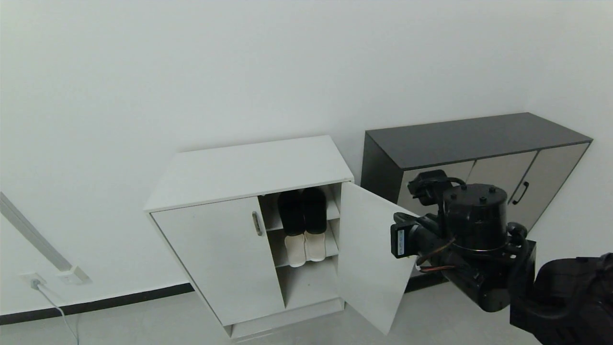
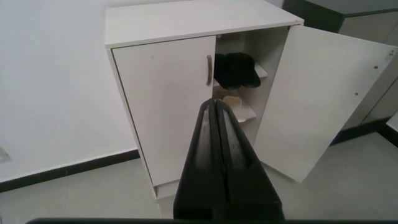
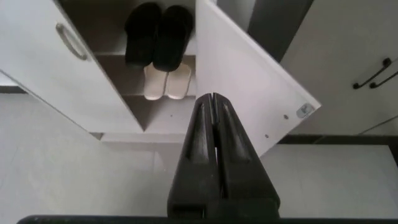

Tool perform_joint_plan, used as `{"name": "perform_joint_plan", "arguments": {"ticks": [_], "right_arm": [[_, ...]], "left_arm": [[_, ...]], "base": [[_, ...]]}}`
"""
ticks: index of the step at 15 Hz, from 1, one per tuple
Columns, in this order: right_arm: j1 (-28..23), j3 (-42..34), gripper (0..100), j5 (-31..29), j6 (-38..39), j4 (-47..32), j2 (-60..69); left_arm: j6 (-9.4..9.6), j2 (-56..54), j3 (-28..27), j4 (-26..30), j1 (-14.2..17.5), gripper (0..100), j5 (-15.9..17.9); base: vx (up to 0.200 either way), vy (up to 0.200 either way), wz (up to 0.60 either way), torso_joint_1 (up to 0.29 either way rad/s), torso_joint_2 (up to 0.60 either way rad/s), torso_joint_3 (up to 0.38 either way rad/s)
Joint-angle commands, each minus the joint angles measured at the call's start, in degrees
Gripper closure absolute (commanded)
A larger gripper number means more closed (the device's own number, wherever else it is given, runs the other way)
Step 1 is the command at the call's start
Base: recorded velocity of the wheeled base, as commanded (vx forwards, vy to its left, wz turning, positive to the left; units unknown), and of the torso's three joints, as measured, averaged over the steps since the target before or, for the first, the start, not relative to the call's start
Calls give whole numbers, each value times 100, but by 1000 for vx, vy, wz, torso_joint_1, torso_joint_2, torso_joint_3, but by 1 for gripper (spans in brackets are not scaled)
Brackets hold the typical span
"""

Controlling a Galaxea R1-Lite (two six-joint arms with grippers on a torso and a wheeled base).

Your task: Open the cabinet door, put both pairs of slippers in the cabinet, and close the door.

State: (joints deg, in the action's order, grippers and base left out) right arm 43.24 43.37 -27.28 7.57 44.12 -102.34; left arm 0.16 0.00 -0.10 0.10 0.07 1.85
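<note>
Room: a plain white wall [image 1: 239, 72] over a pale grey floor [image 1: 431, 316], with a black baseboard [image 1: 96, 304] where they meet.
Cabinet: a white cabinet [image 1: 249, 170] stands against the wall, with two doors on its front.
Left door [image 1: 215, 254]: closed, with a slim metal handle [image 1: 257, 223] upright near its inner edge.
Right door [image 1: 373, 254]: swung wide open, its inner face turned toward the shelves.
Black slippers [image 1: 302, 211]: a pair side by side on the upper shelf behind the open door, touching each other, toes pointing into the cabinet.
White slippers [image 1: 305, 247]: a pair side by side on the middle shelf, directly under the black pair.
Right arm [image 1: 474, 239]: low on the robot's right, just beside the outer edge of the open door; I cannot tell whether it touches.
Right gripper [image 3: 212, 96]: fingers clenched together, gripping nothing, pointing toward the open compartment near the door's lower edge.
Left gripper [image 2: 215, 102]: fingers pressed together, gripping nothing, aimed at the cabinet front between the handle and the slippers, apart from the cabinet.
Dark cabinet [image 1: 469, 136]: black-topped with grey doors, just beside the white cabinet on the robot's right.
Outlet [image 1: 33, 280]: low on the wall at the far left, with a cable hanging from it.
</note>
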Motion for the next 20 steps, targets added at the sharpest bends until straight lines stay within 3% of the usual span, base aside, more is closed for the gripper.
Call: {"name": "perform_joint_plan", "arguments": {"ticks": [1,9,20], "right_arm": [[-448,435,100,39,-1,-149,-339],[-1837,1709,100,1023,-1,-369,-1306],[-2329,2193,100,1454,43,-316,-2290]], "left_arm": [[2,0,1,-1,1,100,-1],[37,0,10,-1,1,100,8],[28,0,10,-1,1,100,8]], "base": [[0,0,0,0,0,0],[0,0,0,0,0,0],[0,0,0,0,0,0]]}}
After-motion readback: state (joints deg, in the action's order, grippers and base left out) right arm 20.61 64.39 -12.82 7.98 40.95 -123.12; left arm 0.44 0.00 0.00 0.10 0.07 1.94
